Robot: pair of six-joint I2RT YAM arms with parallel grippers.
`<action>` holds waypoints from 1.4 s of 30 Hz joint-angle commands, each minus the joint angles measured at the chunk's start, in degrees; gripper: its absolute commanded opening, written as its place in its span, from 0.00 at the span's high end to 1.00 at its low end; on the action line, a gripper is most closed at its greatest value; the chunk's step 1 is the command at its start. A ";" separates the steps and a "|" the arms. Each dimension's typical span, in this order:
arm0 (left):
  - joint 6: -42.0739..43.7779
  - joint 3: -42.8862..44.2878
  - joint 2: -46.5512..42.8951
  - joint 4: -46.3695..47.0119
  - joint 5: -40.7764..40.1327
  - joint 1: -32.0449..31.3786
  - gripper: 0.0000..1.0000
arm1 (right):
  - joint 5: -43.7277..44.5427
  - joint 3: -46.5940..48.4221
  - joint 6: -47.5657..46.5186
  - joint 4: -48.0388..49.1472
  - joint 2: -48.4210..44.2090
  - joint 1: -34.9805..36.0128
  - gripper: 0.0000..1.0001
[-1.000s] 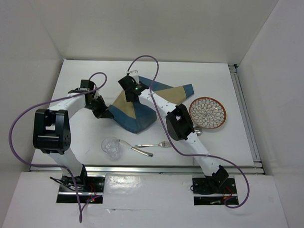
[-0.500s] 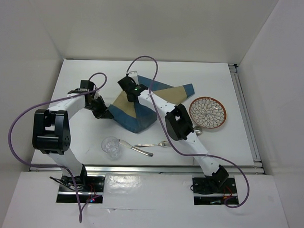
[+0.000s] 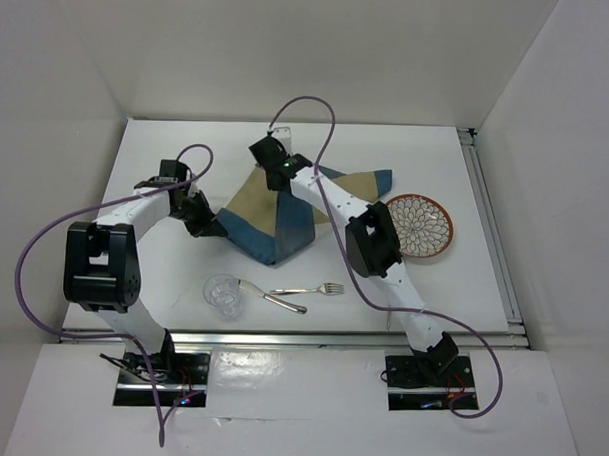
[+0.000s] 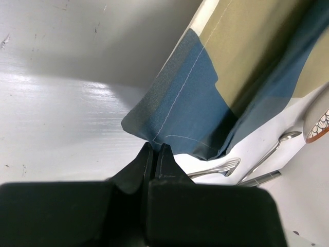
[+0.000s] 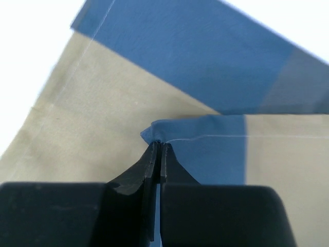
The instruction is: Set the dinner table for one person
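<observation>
The white table spreads beyond both arm bases, its long axis running 9 to 3 o'clock, where the left gripper clenches the placemat's 9 o'clock corner and the right gripper pinches its 12 o'clock corner.

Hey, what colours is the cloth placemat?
The placemat is blue and tan in broad bands, clearest in the right wrist view.

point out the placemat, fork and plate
placemat point(image 3: 281, 232): top view, blue panel near its front edge
fork point(image 3: 312, 289): top view, middle of the handle
plate point(image 3: 427, 224): top view, patterned face
</observation>
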 commanded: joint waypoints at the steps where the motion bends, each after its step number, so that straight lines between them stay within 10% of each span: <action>1: 0.73 0.89 -2.01 -0.99 0.35 0.61 1.00 | 1.29 -2.22 2.29 0.44 -10.27 -0.36 1.00; 26: 2.40 47.28 -12.46 -18.21 8.87 9.83 1.00 | 6.99 -35.01 9.06 9.50 -71.61 -1.41 1.00; 42: 0.20 53.62 -6.86 -13.03 13.26 9.84 1.00 | 5.33 -29.93 3.89 9.59 -66.81 -6.50 1.00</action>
